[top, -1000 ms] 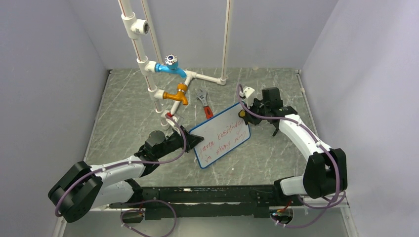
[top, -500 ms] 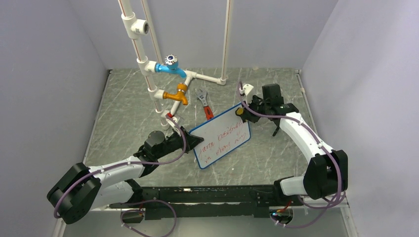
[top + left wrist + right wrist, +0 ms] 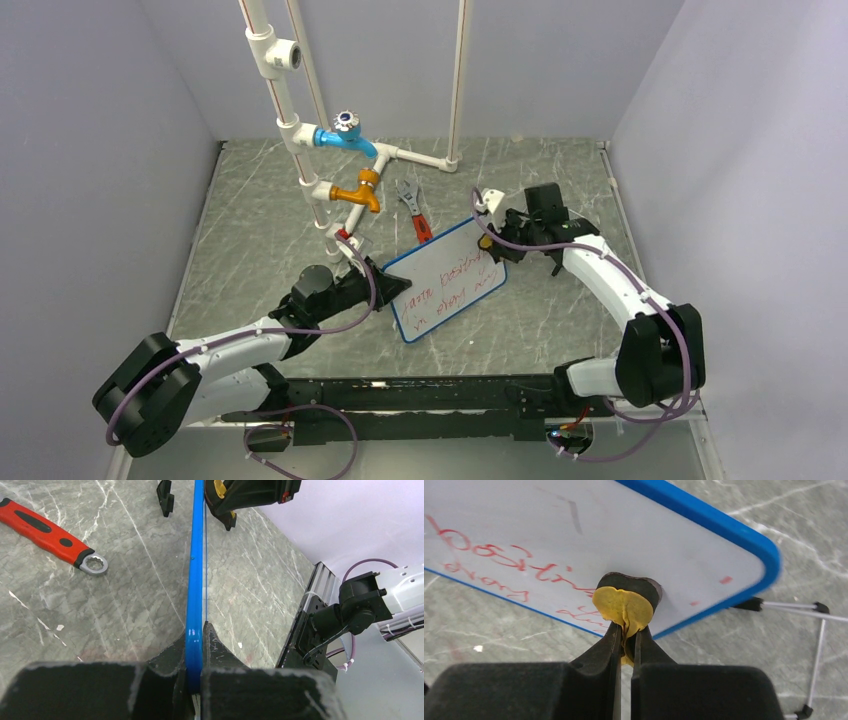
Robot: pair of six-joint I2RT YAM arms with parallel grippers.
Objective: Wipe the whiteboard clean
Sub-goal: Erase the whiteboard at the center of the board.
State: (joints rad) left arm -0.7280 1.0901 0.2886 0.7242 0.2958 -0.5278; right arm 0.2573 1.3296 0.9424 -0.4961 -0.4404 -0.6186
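A small blue-framed whiteboard [image 3: 448, 280] is held tilted over a grey table [image 3: 250, 230] between 2 robot arms. Its edge is clamped in the left pincer [image 3: 197, 637], whose fingers are pressed together on the blue frame, apparently so that the written face is steadied and turned toward the other arm. A yellow-and-black eraser pad [image 3: 625, 602] is pinched in the right pincer [image 3: 625, 632] and set against the board just ahead of its fingertips, close to a rounded corner. 2 lines of red handwriting are seen left of that pincer, unwiped, so the erasing is judged barely begun. A red-handled wrench [image 3: 47, 532] lies ahead of the left pincer.
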